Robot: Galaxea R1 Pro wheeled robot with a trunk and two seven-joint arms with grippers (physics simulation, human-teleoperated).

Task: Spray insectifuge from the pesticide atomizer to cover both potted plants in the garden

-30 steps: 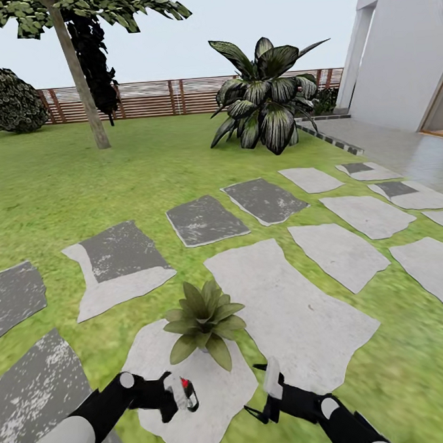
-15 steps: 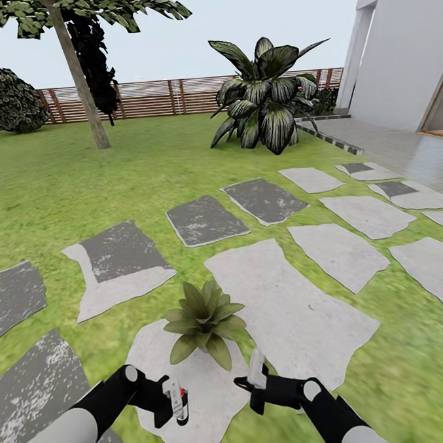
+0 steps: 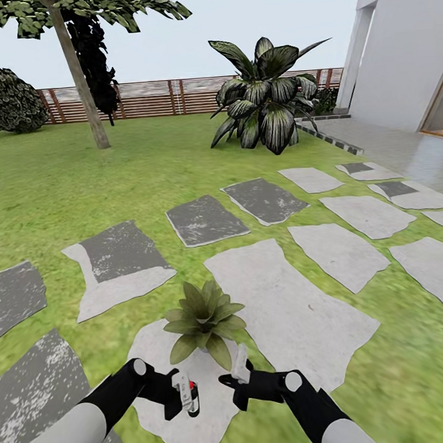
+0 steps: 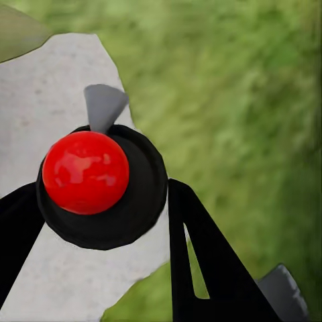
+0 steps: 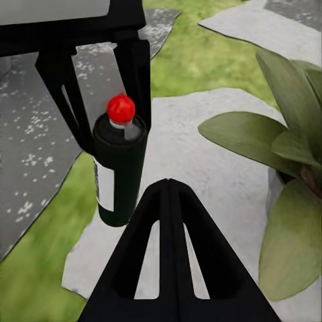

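1. The left hand (image 3: 186, 397) was closed around the small dark spray bottle with the red tip (image 3: 192, 395) and held it upright over the pale grey flat stone (image 3: 194, 420).
2. The right hand (image 3: 238, 371) was just beside the bottle. Its two black fingers (image 5: 171, 255) were pressed together and held nothing.
3. The little potted plant with broad green leaves (image 3: 202, 319) sat just ahead of both hands, on the same stone.
4. To do this step well, I think the left hand should keep the bottle upright and point its spray head at the leaves. The right hand should press down softly on the red tip and not knock the bottle over.
5. The left wrist view looked down on the round red tip (image 4: 85, 172) from above.
6. The right wrist view showed the bottle's whole side and its white mark (image 5: 105, 186), with the big leaves (image 5: 268, 144) close by.
7. The head view showed the green lawn (image 3: 81, 184) and the brown fence (image 3: 148, 98) far off.
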